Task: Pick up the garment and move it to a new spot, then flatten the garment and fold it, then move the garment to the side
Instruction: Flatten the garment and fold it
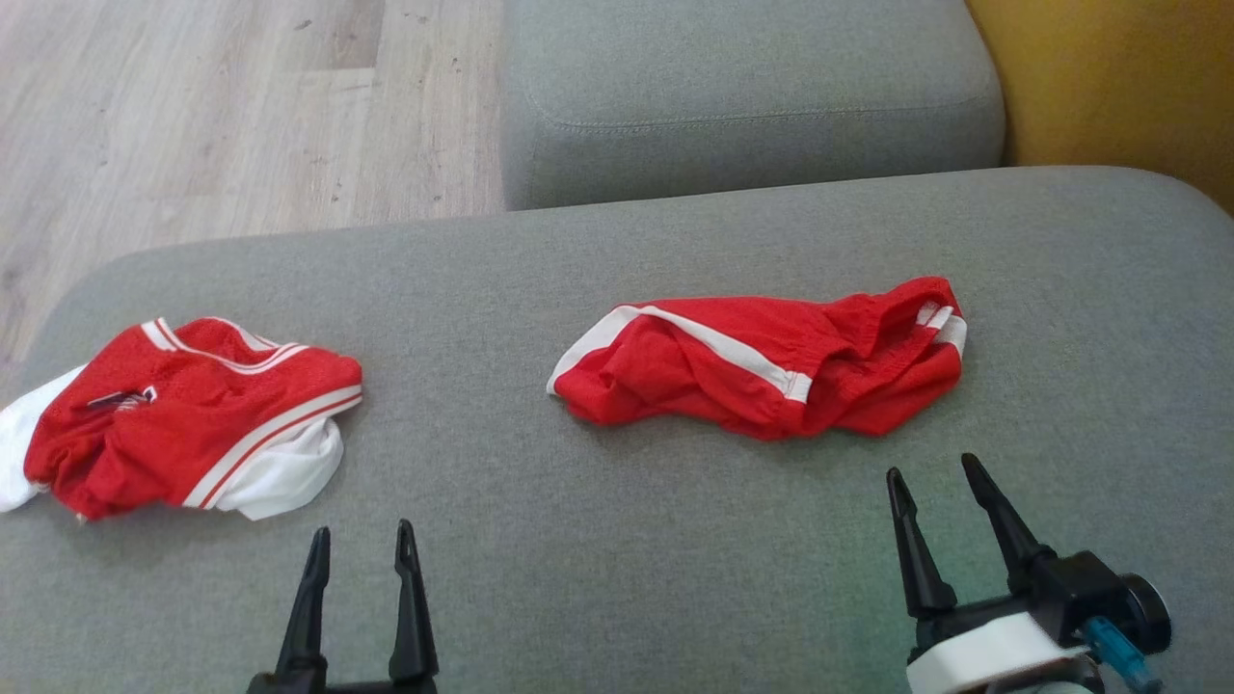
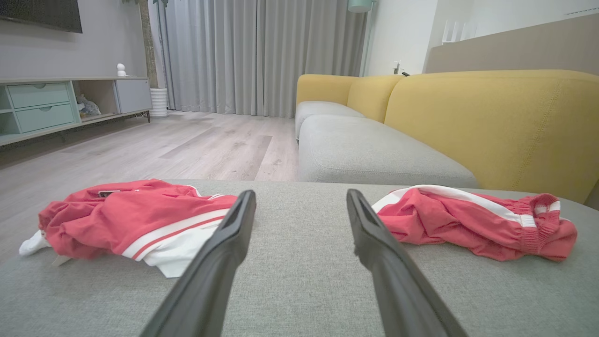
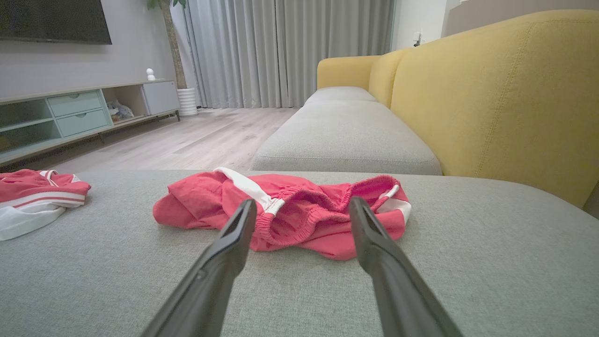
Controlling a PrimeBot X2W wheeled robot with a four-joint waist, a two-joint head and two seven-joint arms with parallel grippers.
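A crumpled red garment with white stripes (image 1: 762, 361) lies on the grey cushion (image 1: 617, 540), right of centre; it is the bunched red cloth (image 3: 290, 220) just ahead in the right wrist view and the red cloth (image 2: 472, 220) at the right of the left wrist view. My right gripper (image 1: 932, 473) stands open just short of its near edge, touching nothing. My left gripper (image 1: 363, 536) is open too, over bare cushion, between the two red cloths. Its fingers (image 2: 224, 243) hold nothing.
A second red and white garment (image 1: 183, 414) lies bunched at the cushion's left end, near the edge over the wooden floor (image 1: 193, 116). Another grey seat cushion (image 1: 752, 96) and a yellow backrest (image 3: 496, 93) lie beyond. A TV cabinet (image 2: 47, 107) stands across the room.
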